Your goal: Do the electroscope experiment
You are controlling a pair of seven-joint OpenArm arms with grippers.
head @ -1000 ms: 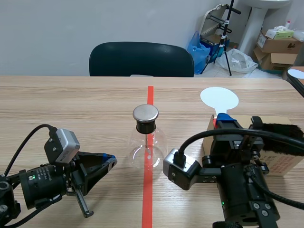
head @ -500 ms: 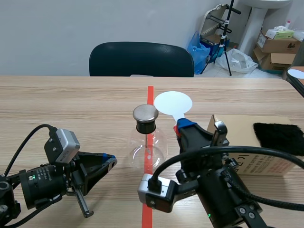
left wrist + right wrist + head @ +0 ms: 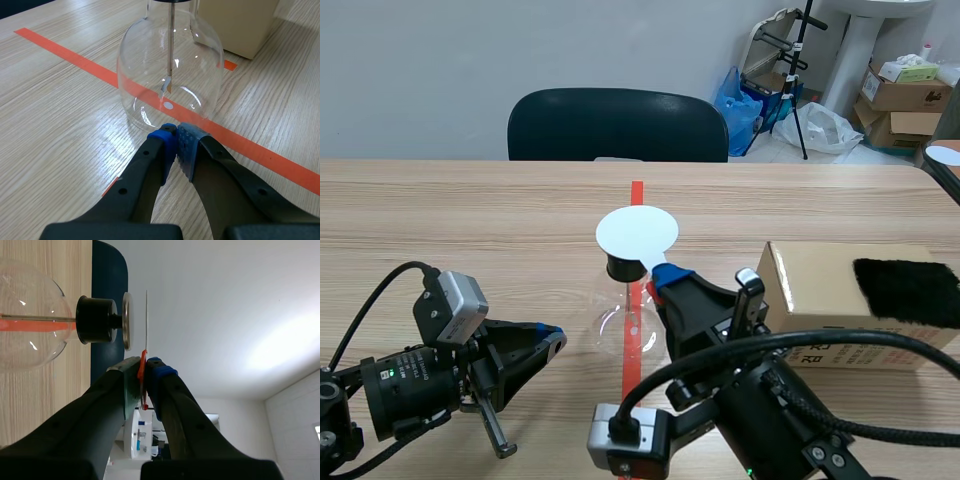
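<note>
The electroscope, a clear glass flask [image 3: 620,322] with a black stopper [image 3: 623,266], stands on the red tape line. In the right wrist view its metal top plate [image 3: 127,320] shows on the stopper [image 3: 95,319]. My right gripper [image 3: 665,276] is shut on the red handle [image 3: 143,371] of a white disc [image 3: 636,232]. The disc [image 3: 147,320] hovers flat just over the metal plate, with a small gap between them. My left gripper [image 3: 546,340] lies low on the table, left of the flask, shut on nothing. Its fingertips [image 3: 176,145] stop just short of the flask [image 3: 170,75], where a thin rod with foil leaves hangs inside.
A cardboard box [image 3: 820,290] lies at the right with a black fur cloth [image 3: 910,290] on top; its corner [image 3: 240,20] shows beyond the flask. A dark chair [image 3: 617,125] stands behind the table's far edge. Another white disc [image 3: 945,155] sits at the far right.
My right arm has carried the white disc leftward from above the box to directly over the flask's metal plate. The left arm has stayed still.
</note>
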